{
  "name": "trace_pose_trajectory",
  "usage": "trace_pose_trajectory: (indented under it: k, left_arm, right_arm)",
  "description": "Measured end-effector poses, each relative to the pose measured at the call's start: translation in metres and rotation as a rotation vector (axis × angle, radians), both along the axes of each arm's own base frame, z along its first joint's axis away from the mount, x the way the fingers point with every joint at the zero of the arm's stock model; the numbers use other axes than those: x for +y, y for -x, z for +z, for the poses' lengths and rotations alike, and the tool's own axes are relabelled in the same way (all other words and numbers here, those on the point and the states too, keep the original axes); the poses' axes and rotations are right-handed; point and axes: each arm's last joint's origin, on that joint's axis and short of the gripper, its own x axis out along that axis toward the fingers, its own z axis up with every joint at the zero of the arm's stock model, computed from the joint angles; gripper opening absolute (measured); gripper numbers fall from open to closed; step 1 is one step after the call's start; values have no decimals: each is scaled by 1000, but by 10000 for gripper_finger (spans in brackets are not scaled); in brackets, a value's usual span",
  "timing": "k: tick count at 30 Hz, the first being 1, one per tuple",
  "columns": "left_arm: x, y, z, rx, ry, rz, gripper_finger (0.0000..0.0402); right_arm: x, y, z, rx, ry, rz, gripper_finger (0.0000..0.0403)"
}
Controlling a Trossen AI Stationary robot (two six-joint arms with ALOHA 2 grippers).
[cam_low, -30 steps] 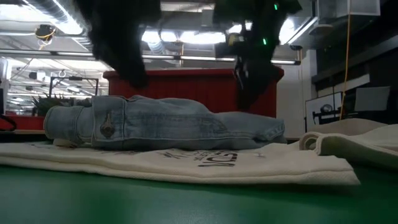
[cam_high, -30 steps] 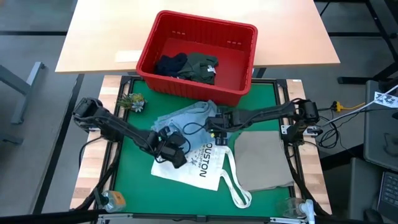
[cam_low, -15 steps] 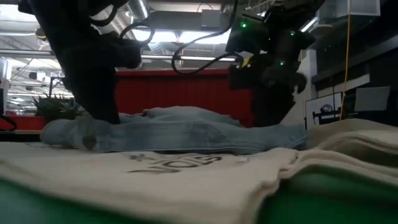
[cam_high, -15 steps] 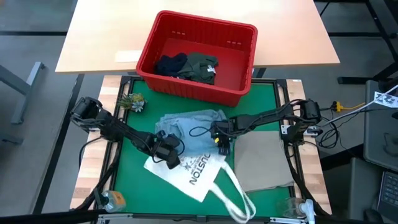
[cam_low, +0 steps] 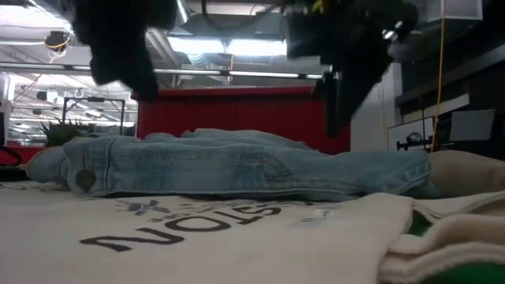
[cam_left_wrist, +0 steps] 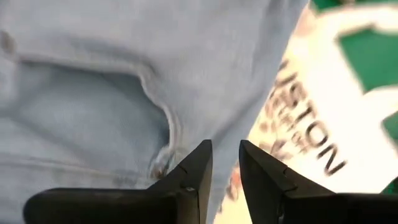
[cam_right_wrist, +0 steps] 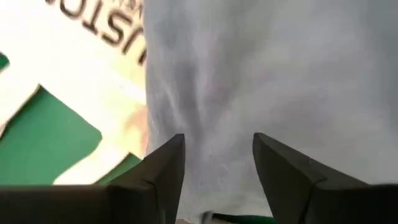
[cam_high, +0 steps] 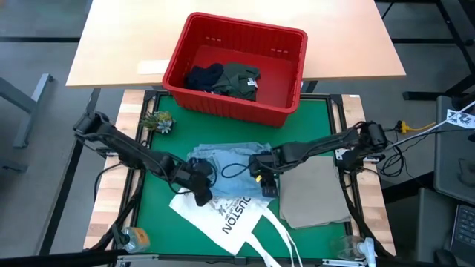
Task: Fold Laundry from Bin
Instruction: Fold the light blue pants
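Jeans [cam_high: 226, 157] overlapping tote bag [cam_high: 234, 219], grippers at edges.

The jeans [cam_high: 226, 159] lay in the middle of the table [cam_high: 159, 215], partly on the tote bag [cam_high: 230, 219], which reached toward the front edge. The folded cloth [cam_high: 315, 194] lay to their right. Behind them stood the bin [cam_high: 286, 111], with two garments [cam_high: 226, 78] in it.

Bright, even overhead light from ceiling strips; low view's backlit, wrist views softly blurred close up.
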Motion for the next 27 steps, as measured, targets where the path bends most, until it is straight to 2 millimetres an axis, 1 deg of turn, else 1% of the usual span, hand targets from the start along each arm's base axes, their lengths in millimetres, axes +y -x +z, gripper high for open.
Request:
trace_pose_trajectory:
  k: [2, 4, 6, 8, 11, 14, 17, 23, 27]
  left_arm:
    - [3, 2, 10, -48, -21, 28, 72]
    - [7, 4, 16, -87, -59, 57, 70]
    - [10, 3, 19, -114, -107, 84, 70]
    - [12, 3, 16, -107, -142, 103, 70]
    - [15, -4, 8, -88, -170, 134, 71]
    - [20, -8, -6, -42, -209, 158, 71]
    - [28, -12, -24, 23, -251, 190, 71]
    - [49, -19, -53, 131, -307, 258, 72]
    - [59, -20, -65, 174, -327, 289, 70]
  right_arm:
    - [3, -2, 13, -27, 70, 2, 191]
    - [6, -8, 24, -98, 149, 13, 191]
    - [6, -11, 27, -139, 220, 13, 191]
    - [4, -15, 26, -185, 264, 14, 191]
    - [-6, -16, 16, -172, 317, 4, 191]
    - [-21, -16, 6, -149, 364, -40, 191]
    - [-37, -15, -6, -140, 374, -86, 191]
    - [-75, -2, -37, -82, 382, -185, 191]
    - [-100, 8, -51, -46, 355, -297, 191]
